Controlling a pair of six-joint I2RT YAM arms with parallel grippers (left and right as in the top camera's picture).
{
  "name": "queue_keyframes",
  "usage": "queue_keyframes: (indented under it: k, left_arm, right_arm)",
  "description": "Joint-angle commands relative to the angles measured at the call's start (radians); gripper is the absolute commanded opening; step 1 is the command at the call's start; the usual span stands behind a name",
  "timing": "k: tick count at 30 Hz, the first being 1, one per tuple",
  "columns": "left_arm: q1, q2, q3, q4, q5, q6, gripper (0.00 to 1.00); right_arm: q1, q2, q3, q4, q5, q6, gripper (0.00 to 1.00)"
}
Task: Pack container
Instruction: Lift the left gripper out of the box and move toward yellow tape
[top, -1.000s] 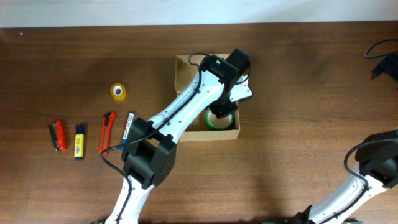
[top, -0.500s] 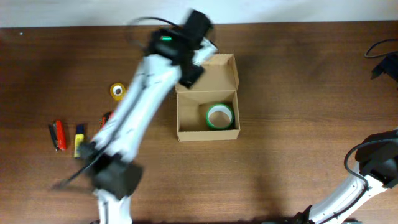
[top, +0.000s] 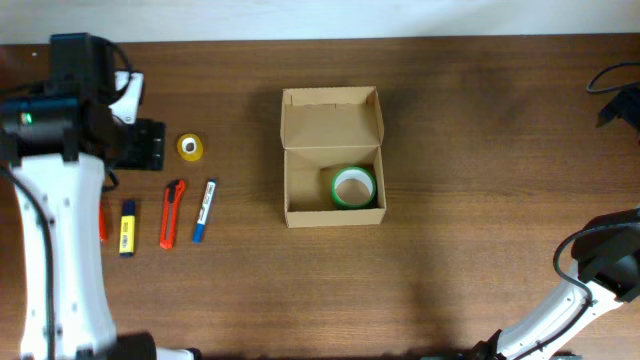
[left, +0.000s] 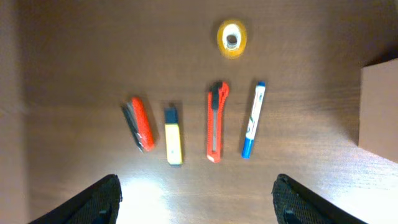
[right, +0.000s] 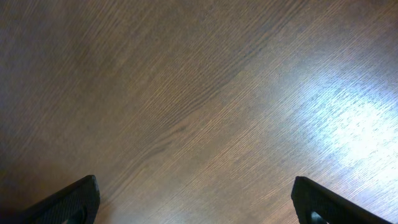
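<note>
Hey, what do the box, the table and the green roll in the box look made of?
The container: plain tan cardboard, matte, creased at the flap hinge. The table: dark wood or wood-look laminate, grain visible, semi-gloss judging by glare in the wrist views. The green roll: probably plastic tape on a pale core; too small to confirm.

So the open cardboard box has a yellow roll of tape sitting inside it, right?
Not quite. The overhead view shows that what sits inside the open cardboard box is a green tape roll. The yellow tape roll lies on the table, outside the box.
</note>
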Motion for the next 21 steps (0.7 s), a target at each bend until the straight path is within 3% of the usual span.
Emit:
queue_keyframes:
  k: [1, 9, 16, 21]
  left_arm:
    - [0.058, 0.055, -0.073, 0.021, 0.123, -0.001, 0.77]
    - [0.084, 0.071, -0.351, 0.28, 0.064, 0.099, 0.74]
    - [0.083, 0.111, -0.36, 0.517, 0.076, 0.201, 0.79]
    - [0.052, 0.24, -0.345, 0.542, 0.127, 0.251, 0.8]
  right_arm:
    - [-0.001, -0.028, -0.003, 0.0, 0.006, 0.001, 0.99]
    - [-0.001, -0.028, -0.003, 0.0, 0.006, 0.001, 0.99]
    - [-0.001, -0.028, -0.003, 0.0, 0.006, 0.001, 0.99]
    - [-0.001, -0.028, -0.003, 0.0, 0.006, 0.001, 0.99]
